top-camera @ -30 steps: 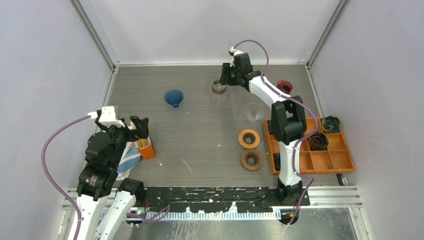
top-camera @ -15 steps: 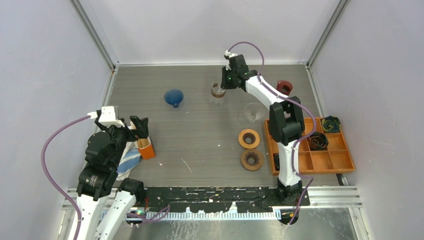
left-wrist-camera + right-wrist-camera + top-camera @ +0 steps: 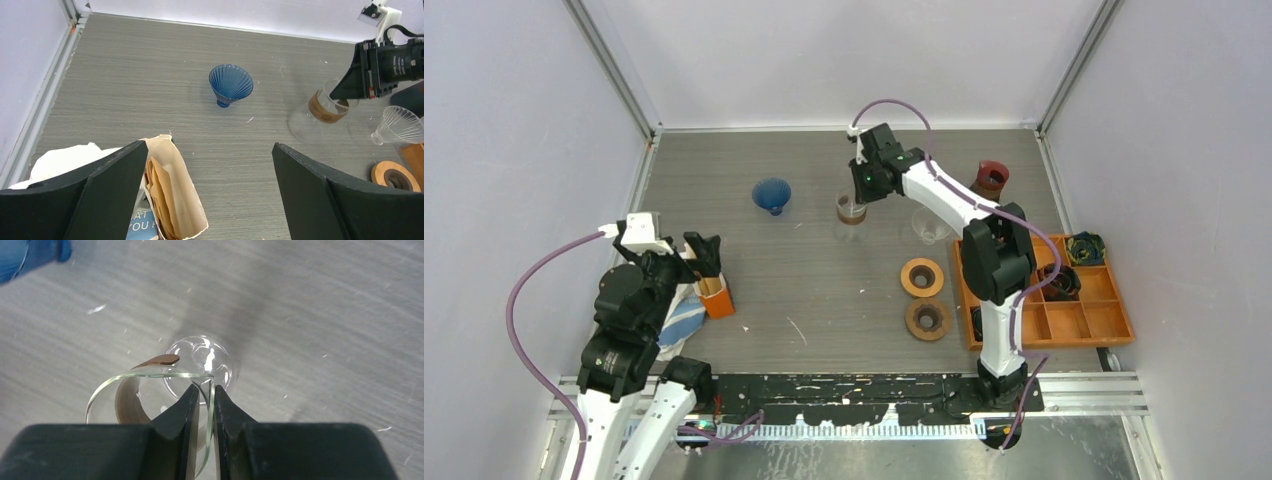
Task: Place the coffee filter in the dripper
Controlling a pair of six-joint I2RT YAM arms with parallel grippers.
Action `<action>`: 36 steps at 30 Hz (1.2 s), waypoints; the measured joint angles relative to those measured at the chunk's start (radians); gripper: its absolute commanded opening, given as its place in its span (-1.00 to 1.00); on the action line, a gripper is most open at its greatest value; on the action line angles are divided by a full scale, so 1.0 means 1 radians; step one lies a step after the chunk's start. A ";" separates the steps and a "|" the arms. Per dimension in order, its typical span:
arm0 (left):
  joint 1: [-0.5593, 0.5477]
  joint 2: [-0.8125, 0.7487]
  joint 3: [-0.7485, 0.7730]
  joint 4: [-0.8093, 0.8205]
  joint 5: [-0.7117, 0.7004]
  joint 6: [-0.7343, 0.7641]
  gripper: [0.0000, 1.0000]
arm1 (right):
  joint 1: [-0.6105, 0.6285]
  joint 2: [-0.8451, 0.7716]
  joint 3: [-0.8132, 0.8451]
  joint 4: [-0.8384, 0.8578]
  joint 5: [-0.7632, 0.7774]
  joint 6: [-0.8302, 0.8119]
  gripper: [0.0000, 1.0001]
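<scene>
Brown paper coffee filters [image 3: 160, 195] stand in a torn pouch [image 3: 714, 293] at the near left. My left gripper [image 3: 210, 165] hangs open just above them, its left finger [image 3: 95, 190] beside the pouch and nothing between the jaws. A blue ribbed dripper [image 3: 771, 193] sits upright at the back left, also in the left wrist view [image 3: 230, 84]. A clear glass dripper [image 3: 931, 222] stands right of centre. My right gripper [image 3: 205, 390] is shut on the rim of a glass carafe [image 3: 130, 377] with a wooden collar [image 3: 852, 208], between the two drippers.
Two wooden rings [image 3: 922, 277] [image 3: 928, 319] lie right of centre. An orange compartment tray [image 3: 1074, 305] with dark parts sits at the right edge. A dark red cup [image 3: 992, 177] stands at the back right. A blue-and-white packet [image 3: 682, 320] lies under the filter pouch.
The right gripper closed on the carafe's rim and carried it left and nearer from the back centre. The left arm has not moved.
</scene>
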 measured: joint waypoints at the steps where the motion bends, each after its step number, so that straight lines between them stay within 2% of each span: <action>1: 0.000 -0.001 0.000 0.000 0.000 0.000 0.98 | 0.014 -0.014 -0.016 -0.007 0.000 -0.005 -0.68; 13: 0.000 -0.012 0.000 0.000 0.004 0.000 0.98 | 0.205 -0.219 -0.257 -0.018 0.011 -0.030 -0.68; 24: 0.000 -0.013 0.000 -0.001 0.021 0.001 0.98 | 0.274 -0.306 -0.402 0.053 0.018 -0.031 -0.63; 36: 0.000 -0.014 0.000 -0.001 0.029 0.003 0.98 | 0.277 -0.366 -0.425 0.111 0.019 -0.029 -0.16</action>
